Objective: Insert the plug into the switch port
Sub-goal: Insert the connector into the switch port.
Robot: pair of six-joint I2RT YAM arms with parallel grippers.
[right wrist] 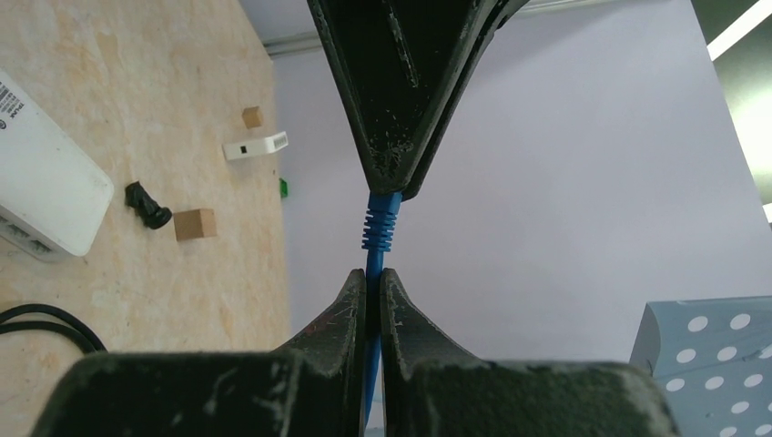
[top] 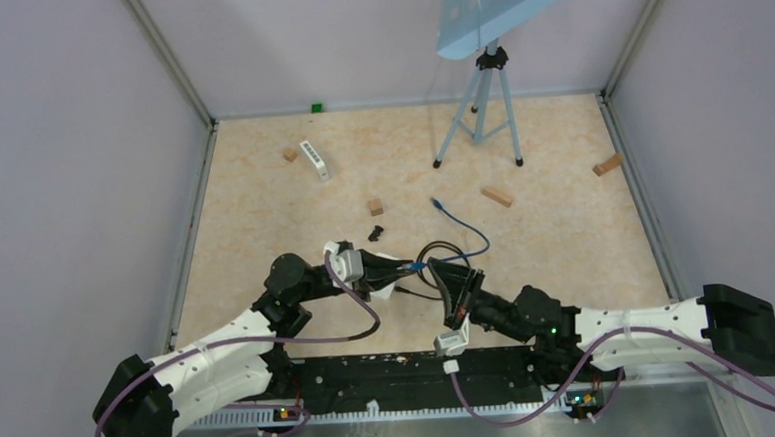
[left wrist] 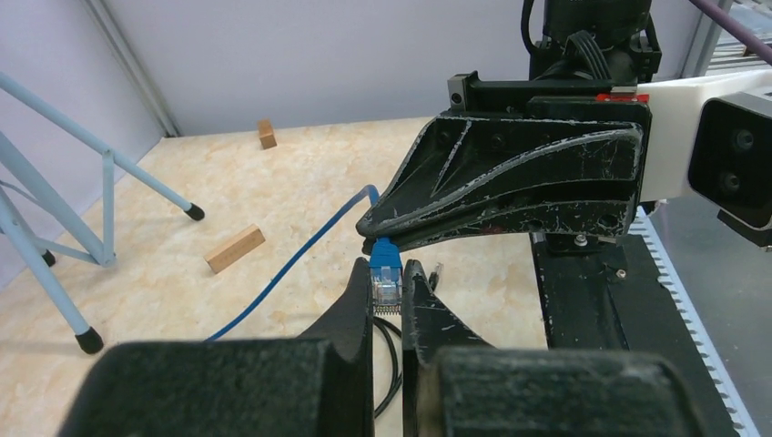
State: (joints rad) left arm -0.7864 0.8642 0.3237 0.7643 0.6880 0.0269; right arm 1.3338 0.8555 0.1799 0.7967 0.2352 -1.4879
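Left gripper point(left wrist: 388, 273) clamped on plug point(left wrist: 386, 282), right gripper point(right wrist: 374, 282) pinching cable point(left wrist: 300, 258) right behind. Switch point(top: 314, 159) sits almost directly below left gripper, left arm nearer.

1. One tripod point(top: 487, 83), standing on three legs, with one pale blue dotted panel point(top: 503, 7) on top.
2. Four wooden blocks: a block point(top: 608, 165) to the right of the tripod, a block point(top: 496, 196) just in front of it, a block point(top: 375, 207) to its front-left, and a block point(top: 290, 154) well to its left.
3. Two white boxes: a box with a row of dark openings left of the tripod beside the leftmost block, and a box with ports point(right wrist: 41, 191) nearer to me than the tripod.
4. One small black piece point(top: 375, 233), front-left of the tripod.
5. One blue cable point(left wrist: 291, 264), with one plug point(left wrist: 386, 282) that I can see clearly.
6. One black cable point(right wrist: 50, 319).
7. One green marker point(top: 316, 107) at the back wall, left of the tripod.
8. Two grippers, both mine: my left gripper point(left wrist: 389, 273) and my right gripper point(right wrist: 369, 278).
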